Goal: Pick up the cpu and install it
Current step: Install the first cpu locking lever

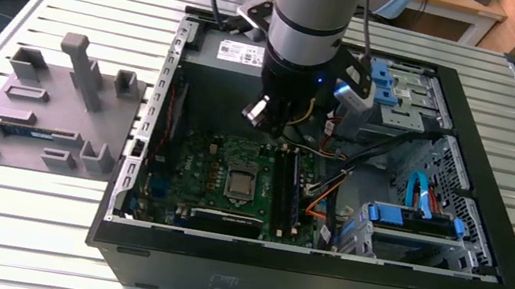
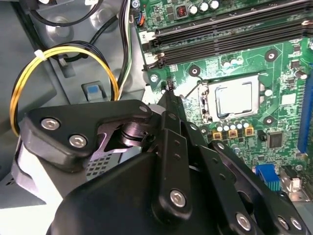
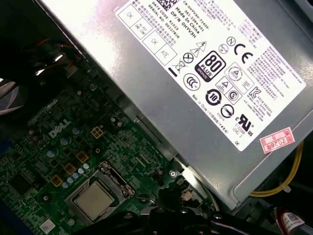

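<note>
Fingers (image 2: 168,98) beside socketed cpu (image 2: 235,99)

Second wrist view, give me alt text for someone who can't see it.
The black gripper fills the foreground, hanging above a green motherboard inside a computer case. The silver cpu sits in its socket beyond the fingertips, with dark memory slots past it and yellow and black cables looping to one side.

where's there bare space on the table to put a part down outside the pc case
In the exterior view, bare slatted table lies in front of the grey tray, and more along the exterior view's right of the computer case. Inside the case it is crowded: motherboard, cables, the arm.
</note>
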`<state>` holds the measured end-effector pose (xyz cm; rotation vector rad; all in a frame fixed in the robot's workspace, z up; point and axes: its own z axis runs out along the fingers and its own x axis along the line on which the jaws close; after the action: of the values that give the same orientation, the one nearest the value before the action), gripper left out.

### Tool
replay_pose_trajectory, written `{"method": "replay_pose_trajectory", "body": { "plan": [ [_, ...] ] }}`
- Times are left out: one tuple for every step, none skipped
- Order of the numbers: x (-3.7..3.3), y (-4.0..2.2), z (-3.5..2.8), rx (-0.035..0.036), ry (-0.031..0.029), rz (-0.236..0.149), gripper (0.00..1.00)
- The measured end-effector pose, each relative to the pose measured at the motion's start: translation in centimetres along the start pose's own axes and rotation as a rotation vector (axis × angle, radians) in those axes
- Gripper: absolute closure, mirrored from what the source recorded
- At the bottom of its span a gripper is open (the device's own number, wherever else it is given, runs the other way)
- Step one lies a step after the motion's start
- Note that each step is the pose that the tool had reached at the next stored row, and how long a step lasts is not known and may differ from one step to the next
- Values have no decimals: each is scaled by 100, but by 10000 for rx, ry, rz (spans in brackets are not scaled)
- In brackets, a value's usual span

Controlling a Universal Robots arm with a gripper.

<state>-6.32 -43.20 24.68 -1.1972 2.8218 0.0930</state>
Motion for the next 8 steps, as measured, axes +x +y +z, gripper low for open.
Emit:
{"method": "replay_pose_trajectory", "body": {
  "plan": [
    [-1, 2, 9, 0, 1, 0, 89],
    [-3, 4, 17, 0, 1, 0, 89],
    [-5, 6, 23, 1, 2, 0, 89],
    [-6, 8, 31, 0, 1, 0, 89],
    [-6, 9, 38, 0, -1, 0, 89],
    [-6, 9, 43, 0, 0, 0, 89],
    [-6, 9, 47, 2, 4, 0, 89],
    [-6, 9, 49, 11, 14, -1, 89]
  ]
}}
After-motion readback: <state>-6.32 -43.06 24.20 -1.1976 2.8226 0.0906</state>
